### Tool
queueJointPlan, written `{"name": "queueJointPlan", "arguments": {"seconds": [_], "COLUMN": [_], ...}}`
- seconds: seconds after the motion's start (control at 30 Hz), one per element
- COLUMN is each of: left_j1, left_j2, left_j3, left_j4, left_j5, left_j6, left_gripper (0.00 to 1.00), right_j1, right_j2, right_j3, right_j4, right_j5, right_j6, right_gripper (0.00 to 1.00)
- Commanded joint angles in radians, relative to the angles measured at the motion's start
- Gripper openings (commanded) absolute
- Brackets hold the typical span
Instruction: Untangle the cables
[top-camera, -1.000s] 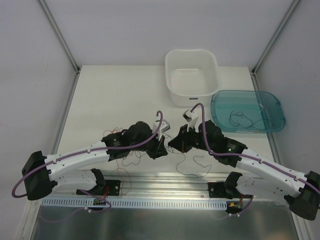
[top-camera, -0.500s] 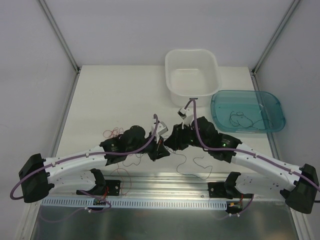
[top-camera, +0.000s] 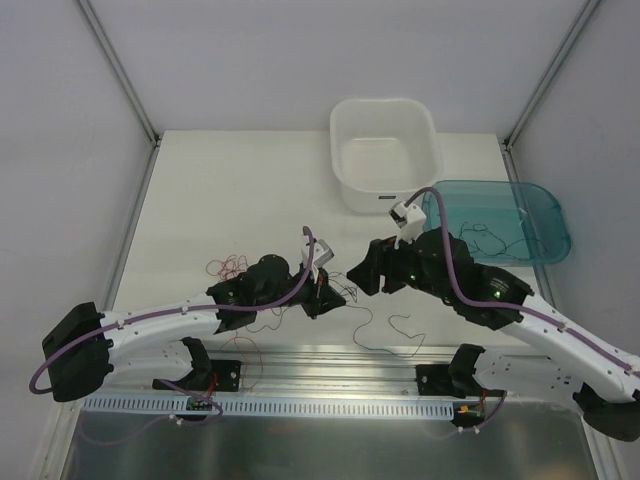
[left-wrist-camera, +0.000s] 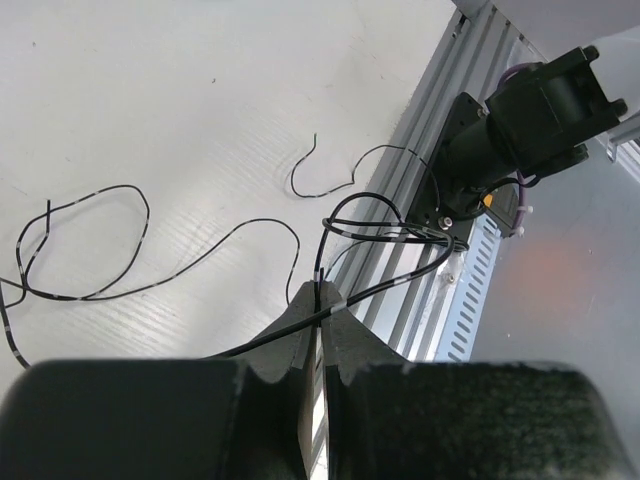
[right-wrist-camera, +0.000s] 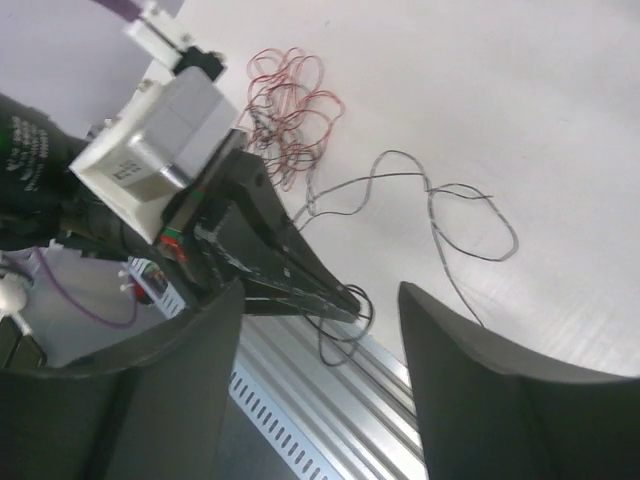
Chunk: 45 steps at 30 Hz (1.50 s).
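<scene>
The cables are thin red and black wires on the white table. My left gripper (top-camera: 327, 292) (left-wrist-camera: 322, 296) is shut on a black cable (left-wrist-camera: 372, 286) that crosses its fingertips and runs off in loops (left-wrist-camera: 95, 250) over the table. My right gripper (top-camera: 362, 278) (right-wrist-camera: 322, 305) stands open just right of it, nothing between its fingers. In the right wrist view the left gripper's fingers (right-wrist-camera: 290, 265) point into that gap with a small black loop (right-wrist-camera: 345, 315) at their tip. A red cable tangle (top-camera: 228, 266) (right-wrist-camera: 295, 110) lies behind the left arm. More black cable (top-camera: 392, 326) (right-wrist-camera: 450, 210) trails near the front rail.
A white tub (top-camera: 345, 180) stands at the back centre. A blue tray (top-camera: 545, 215) to its right holds a loose black cable (top-camera: 480, 237). An aluminium rail (top-camera: 330, 360) (left-wrist-camera: 400, 270) with the arms' bases runs along the near edge.
My right gripper has opened and drawn back to the right, away from the left gripper. The left gripper stays shut on the black cable and has barely moved.
</scene>
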Motion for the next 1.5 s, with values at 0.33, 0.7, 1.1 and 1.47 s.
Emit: {"name": "queueJointPlan", "arguments": {"seconds": [0.33,0.7,1.1,1.47], "left_j1": [-0.009,-0.009,-0.009,-0.009], "left_j2": [-0.016,-0.023,-0.026,-0.039], "left_j3": [-0.010,-0.010,0.003,0.006], "left_j4": [0.090,0.082,0.070,0.062], "left_j5": [-0.007,-0.005,-0.014,-0.042], "left_j6": [0.008,0.018,0.028,0.041], "left_gripper": [0.00,0.00,0.00,0.00], "right_j1": [-0.042,-0.059,-0.061,-0.062], "right_j2": [-0.120,-0.117,-0.117,-0.061], "right_j3": [-0.166,-0.250,-0.259,-0.254], "right_j4": [-0.045,0.164,0.182,0.192], "right_j5": [0.065,-0.018,-0.034,-0.140], "right_j6": [0.150,0.230,0.238,0.242], "right_gripper": [0.37,0.31,0.27,0.20]}}
